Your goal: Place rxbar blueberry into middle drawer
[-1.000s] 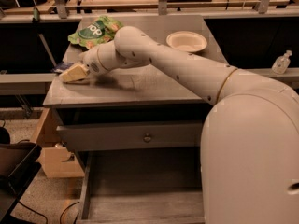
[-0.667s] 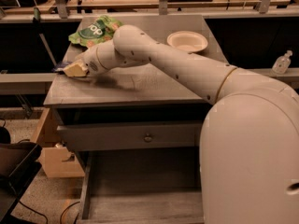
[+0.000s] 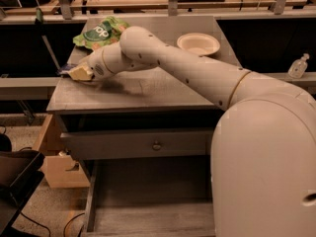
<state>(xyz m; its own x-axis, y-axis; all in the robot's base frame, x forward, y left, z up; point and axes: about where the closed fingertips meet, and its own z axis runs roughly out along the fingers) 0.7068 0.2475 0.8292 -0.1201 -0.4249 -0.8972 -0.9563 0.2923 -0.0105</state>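
Observation:
The rxbar blueberry (image 3: 64,69) shows only as a dark blue sliver lying on the grey countertop (image 3: 148,90) near its left edge. My gripper (image 3: 79,73) is low over the counter, right against the bar's right end and covering most of it. I cannot tell whether it has hold of the bar. The middle drawer (image 3: 148,201) is pulled open below the counter and its bare plank floor shows.
A green snack bag (image 3: 98,32) lies at the counter's back left and a pale bowl (image 3: 198,43) at the back right. A closed drawer front with a round knob (image 3: 157,145) sits above the open drawer. A cardboard box (image 3: 57,159) stands at the left, a clear bottle (image 3: 298,67) at the right.
My gripper has closed, and the blue bar's end still shows just left of it. Nothing else has moved.

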